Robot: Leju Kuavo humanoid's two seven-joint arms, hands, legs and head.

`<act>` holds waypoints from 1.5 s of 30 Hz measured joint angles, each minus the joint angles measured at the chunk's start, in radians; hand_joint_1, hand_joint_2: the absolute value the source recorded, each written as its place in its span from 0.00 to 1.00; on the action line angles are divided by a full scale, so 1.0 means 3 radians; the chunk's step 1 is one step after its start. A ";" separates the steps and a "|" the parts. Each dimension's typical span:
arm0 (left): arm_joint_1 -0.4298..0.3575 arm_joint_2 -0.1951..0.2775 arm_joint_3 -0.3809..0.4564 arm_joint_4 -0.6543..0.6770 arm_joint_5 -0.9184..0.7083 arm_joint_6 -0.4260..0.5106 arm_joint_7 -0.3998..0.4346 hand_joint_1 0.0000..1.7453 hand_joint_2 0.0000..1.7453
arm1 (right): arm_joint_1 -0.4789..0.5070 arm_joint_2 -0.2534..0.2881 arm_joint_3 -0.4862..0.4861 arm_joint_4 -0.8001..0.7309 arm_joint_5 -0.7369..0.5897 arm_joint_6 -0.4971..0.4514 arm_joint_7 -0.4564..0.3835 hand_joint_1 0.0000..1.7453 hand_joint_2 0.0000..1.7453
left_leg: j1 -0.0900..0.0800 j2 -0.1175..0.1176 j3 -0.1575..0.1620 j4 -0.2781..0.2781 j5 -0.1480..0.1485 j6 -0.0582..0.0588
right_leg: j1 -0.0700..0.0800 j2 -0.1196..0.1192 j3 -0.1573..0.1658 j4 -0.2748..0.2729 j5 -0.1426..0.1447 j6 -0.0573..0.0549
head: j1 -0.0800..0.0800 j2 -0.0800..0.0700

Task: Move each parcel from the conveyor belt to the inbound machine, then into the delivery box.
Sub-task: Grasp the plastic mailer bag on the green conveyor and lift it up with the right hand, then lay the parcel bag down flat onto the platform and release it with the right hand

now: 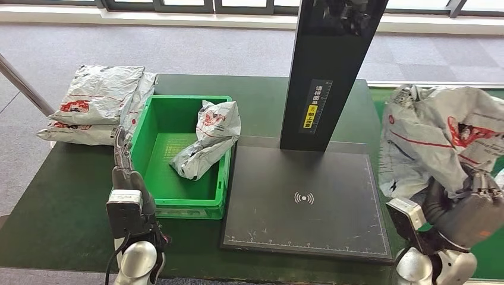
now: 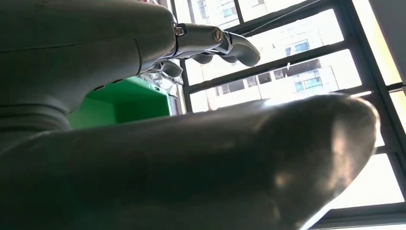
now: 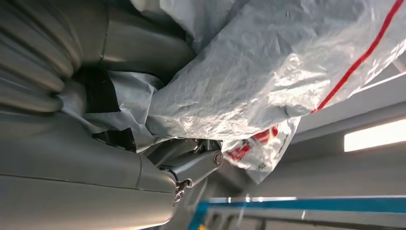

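Observation:
A large grey-white parcel (image 1: 434, 133) with red print hangs at the right, held up by my right hand (image 1: 469, 202), just past the right edge of the inbound machine's black platform (image 1: 267, 178). In the right wrist view the crumpled parcel (image 3: 268, 81) lies against my right hand (image 3: 95, 158), whose fingers close under it. The green delivery box (image 1: 151, 127) stands left of the platform, and a smaller parcel (image 1: 208, 142) leans on its right wall. My left hand (image 1: 126, 172) is beside the box's left wall, fingers (image 2: 210, 43) stretched out and holding nothing.
Two more parcels (image 1: 98, 104) are stacked on the dark table at the far left, left of the box. The machine's tall black column (image 1: 327, 71) rises behind the platform. The green conveyor belt (image 1: 491, 252) runs along the right edge.

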 joint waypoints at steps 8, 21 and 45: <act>-0.0026 0.0000 -0.0008 0.0034 0.0014 -0.0001 -0.0001 0.00 0.00 | 0.0214 0.0001 0.0570 -0.0287 -0.0275 0.0356 0.0260 1.00 1.00 | -0.0001 0.0004 0.0002 0.0000 0.0000 0.0000 | -0.0001 0.0003 0.0001 -0.0001 0.0000 0.0000 | 0.0001 0.0000; -0.0052 0.0016 -0.0035 0.0080 -0.0001 0.0007 0.0034 0.00 0.00 | 0.0088 -0.0028 0.0953 0.0567 -0.0192 0.1543 0.1037 0.00 1.00 | 0.0003 -0.0004 0.0000 0.0000 0.0001 -0.0002 | 0.0003 -0.0005 0.0002 0.0001 0.0000 -0.0001 | 0.0001 0.0000; -0.0020 0.0043 -0.0151 0.0040 -0.0184 -0.0025 0.0179 0.00 0.00 | 0.0141 -0.0028 0.0953 0.0888 -0.1269 0.2294 0.0673 0.00 1.00 | 0.0003 0.0000 0.0000 0.0000 0.0000 -0.0002 | 0.0003 0.0000 -0.0001 0.0001 0.0000 -0.0002 | 0.0001 0.0000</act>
